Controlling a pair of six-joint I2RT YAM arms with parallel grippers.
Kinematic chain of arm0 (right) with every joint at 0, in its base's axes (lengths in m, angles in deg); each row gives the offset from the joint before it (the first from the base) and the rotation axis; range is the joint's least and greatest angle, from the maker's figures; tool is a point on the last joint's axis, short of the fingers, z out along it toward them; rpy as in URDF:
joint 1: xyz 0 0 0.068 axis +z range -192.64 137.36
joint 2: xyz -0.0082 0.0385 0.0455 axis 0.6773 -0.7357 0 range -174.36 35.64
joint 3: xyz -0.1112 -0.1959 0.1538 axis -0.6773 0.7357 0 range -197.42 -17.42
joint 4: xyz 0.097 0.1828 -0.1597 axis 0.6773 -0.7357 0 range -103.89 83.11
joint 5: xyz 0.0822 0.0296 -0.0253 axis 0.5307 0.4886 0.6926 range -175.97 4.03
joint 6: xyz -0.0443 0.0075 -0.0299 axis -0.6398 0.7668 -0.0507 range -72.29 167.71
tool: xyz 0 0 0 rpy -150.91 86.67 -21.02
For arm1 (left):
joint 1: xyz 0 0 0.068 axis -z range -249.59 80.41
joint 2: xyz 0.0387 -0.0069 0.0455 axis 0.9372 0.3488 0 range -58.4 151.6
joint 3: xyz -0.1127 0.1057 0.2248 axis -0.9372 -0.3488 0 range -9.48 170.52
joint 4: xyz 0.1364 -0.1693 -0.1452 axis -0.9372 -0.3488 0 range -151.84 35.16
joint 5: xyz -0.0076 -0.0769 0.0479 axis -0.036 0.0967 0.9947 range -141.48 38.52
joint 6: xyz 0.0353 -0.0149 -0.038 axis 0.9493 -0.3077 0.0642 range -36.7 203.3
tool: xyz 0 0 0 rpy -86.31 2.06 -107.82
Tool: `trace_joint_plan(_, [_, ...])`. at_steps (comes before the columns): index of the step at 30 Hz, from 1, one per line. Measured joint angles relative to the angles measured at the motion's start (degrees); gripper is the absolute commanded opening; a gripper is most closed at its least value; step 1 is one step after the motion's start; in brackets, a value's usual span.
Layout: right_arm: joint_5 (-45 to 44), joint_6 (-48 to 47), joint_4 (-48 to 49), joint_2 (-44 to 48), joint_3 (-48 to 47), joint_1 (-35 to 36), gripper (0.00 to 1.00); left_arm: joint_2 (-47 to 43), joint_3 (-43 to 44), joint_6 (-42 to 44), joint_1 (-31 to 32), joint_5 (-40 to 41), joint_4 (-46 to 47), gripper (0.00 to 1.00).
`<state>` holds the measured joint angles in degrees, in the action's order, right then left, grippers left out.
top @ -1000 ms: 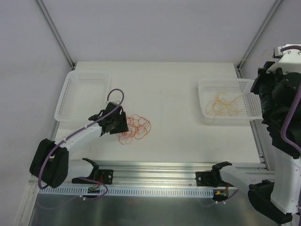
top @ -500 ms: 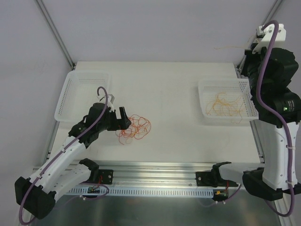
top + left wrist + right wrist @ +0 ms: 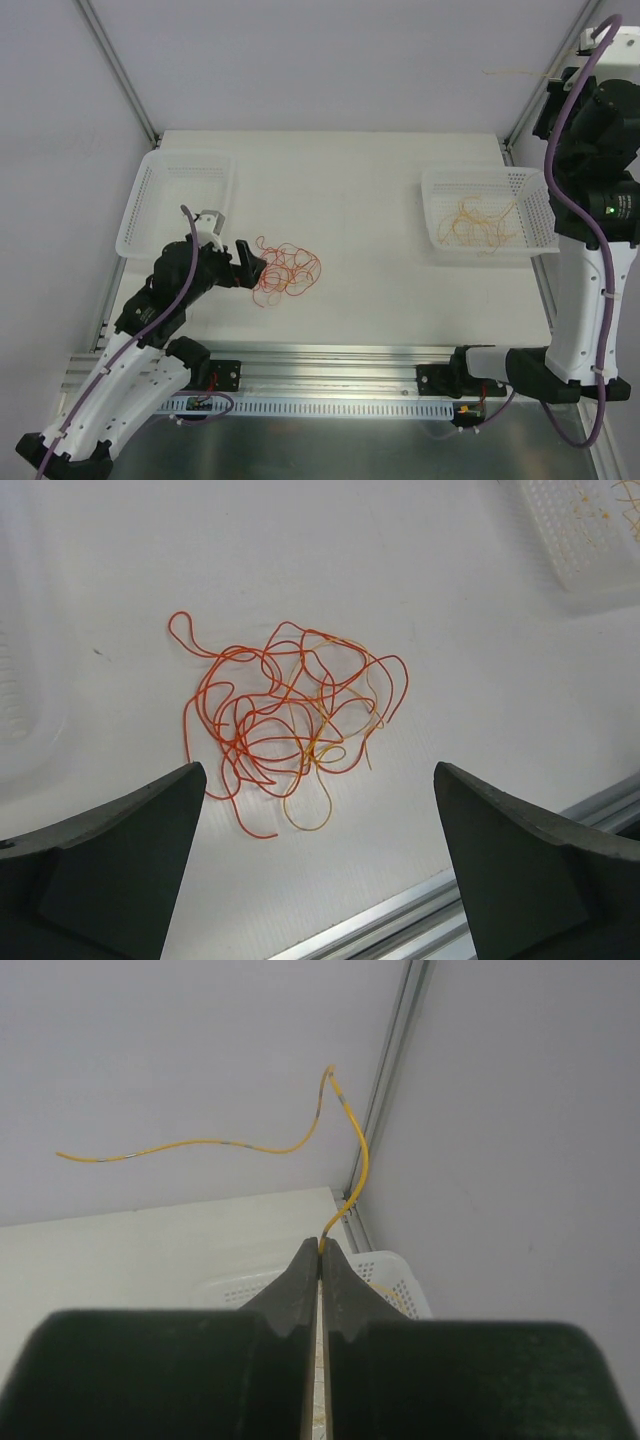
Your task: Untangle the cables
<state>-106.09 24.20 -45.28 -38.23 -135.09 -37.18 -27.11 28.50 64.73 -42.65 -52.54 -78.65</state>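
Although most of the matte white tabletop (image 3: 380, 190) shows only its smooth surface, the cables (image 3: 287, 271) lie on its near-left part as a loose, flat knot of thread-thin curly loops. They are mostly red-orange, with a few paler yellow-orange strands woven through the middle. One red end curls out in a small hook at the knot's far-left edge. The left pincer (image 3: 245, 265) sits just left of this tangle. Its dark, matte, wedge-shaped fingers (image 3: 130, 850) are spread wide and hold nothing, and the wrist view frames the knot between them. The right arm is raised high at the far-right corner. There the right pincer (image 3: 320, 1250) has its tapered black fingers pressed together on a single yellow strand (image 3: 345, 1120). That strand rises from the tips, bends sharply, and trails leftward in a shallow wave against the pale wall. Below it, a rectangular white plastic basket (image 3: 437, 182) with perforated walls holds a thin scatter of pale orange strands (image 3: 478, 222). A matching basket (image 3: 150, 190) stands at the tabletop's far-left side.
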Motion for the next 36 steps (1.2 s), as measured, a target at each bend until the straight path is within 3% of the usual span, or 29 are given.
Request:
trace_joint_plan(13, [10.58,9.03,0.35,-0.13,0.13,-4.26,0.01,-5.11,-4.24,2.75,0.00,2.12,-2.10,0.99])
trace_joint_plan(25, [32.74,21.03,-1.66,12.90,19.23,-4.35,0.01,-6.12,-6.75,2.97,0.00,3.13,-2.03,0.99])
trace_joint_plan(31, [44.92,27.41,-2.03,12.61,20.57,-4.42,0.01,-5.51,-6.75,3.21,0.00,3.10,-1.77,0.99])
trace_joint_plan(36, [49.77,31.06,-0.44,10.69,17.70,-4.42,0.01,-5.51,-6.75,3.43,0.00,3.08,-1.73,0.99])
